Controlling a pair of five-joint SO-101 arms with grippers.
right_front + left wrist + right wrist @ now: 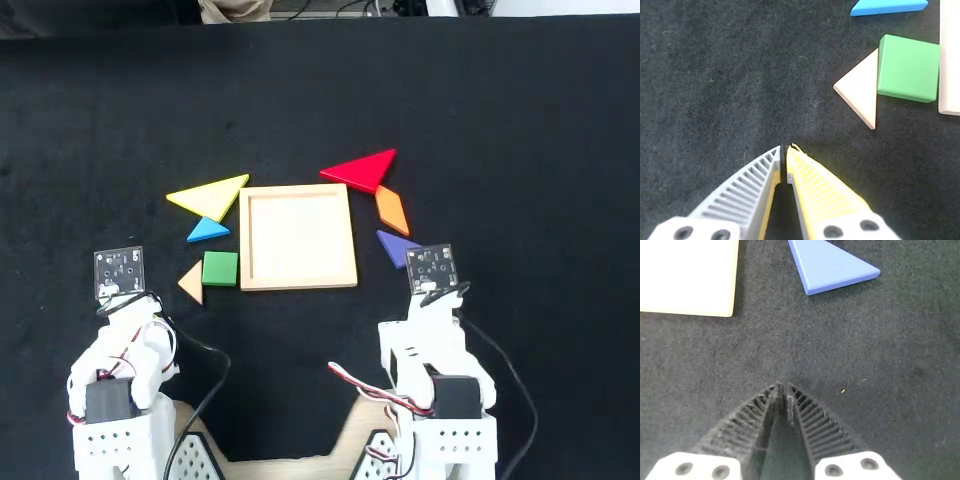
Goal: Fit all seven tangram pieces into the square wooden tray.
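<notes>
Both claws are pressed together at the tips, holding nothing: the left claw (786, 150) and the right claw (781, 388) each hang over bare black cloth on the desk (500, 120). From the high view their fingers are hidden under the wrist boards.

Ahead of the left claw and toward the tray (298, 283) lies the beige triangle (860, 90), its straight edge against the green square (908, 68), which sits just beside the tray's side. Farther ahead, the blue triangle (888, 7) is cut off by the frame. Ahead of the right claw lies the purple triangle (830, 265), its far corner cropped; from above, the arm's board covers part of it.

One tray and seven pieces can be counted, all lying on the cloth outside the tray. Four are on the left claw's side, the yellow triangle (210, 196) farthest from it. Three are on the right claw's side, with the orange parallelogram (393, 208) beyond the purple piece and the red triangle (362, 169) farthest, at the tray's far corner.

Open cloth lies directly in front of each claw's tips and all around the outer sides of the pieces.
</notes>
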